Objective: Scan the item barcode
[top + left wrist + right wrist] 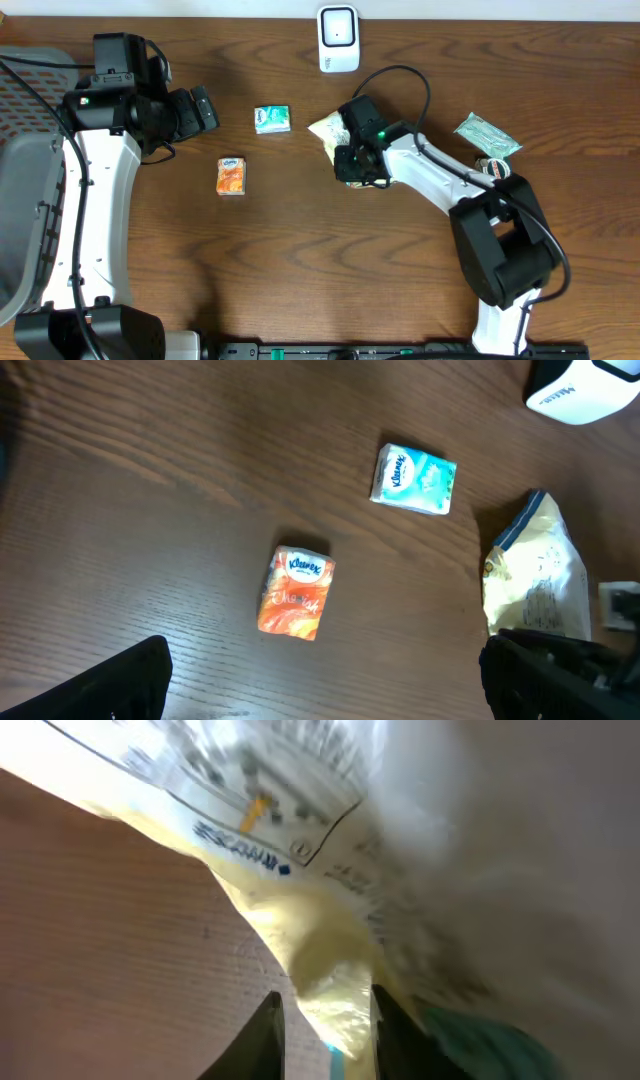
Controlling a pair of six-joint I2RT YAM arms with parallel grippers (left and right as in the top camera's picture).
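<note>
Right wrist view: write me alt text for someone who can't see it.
A crinkled pale yellow packet fills most of this blurry close-up, its lower corner sitting between the two dark fingertips of the right pincer. The brown wooden table shows on the left, and a blurred teal patch peeks in at the bottom right.

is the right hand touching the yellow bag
Touching. The right wrist view shows an edge of the yellow bag loose between the fingers of the right hand.

table (300,250): wood | on it: scanner (338,38), green pack (272,119), orange pack (232,176), yellow bag (328,128), green pouch (487,135)
</note>
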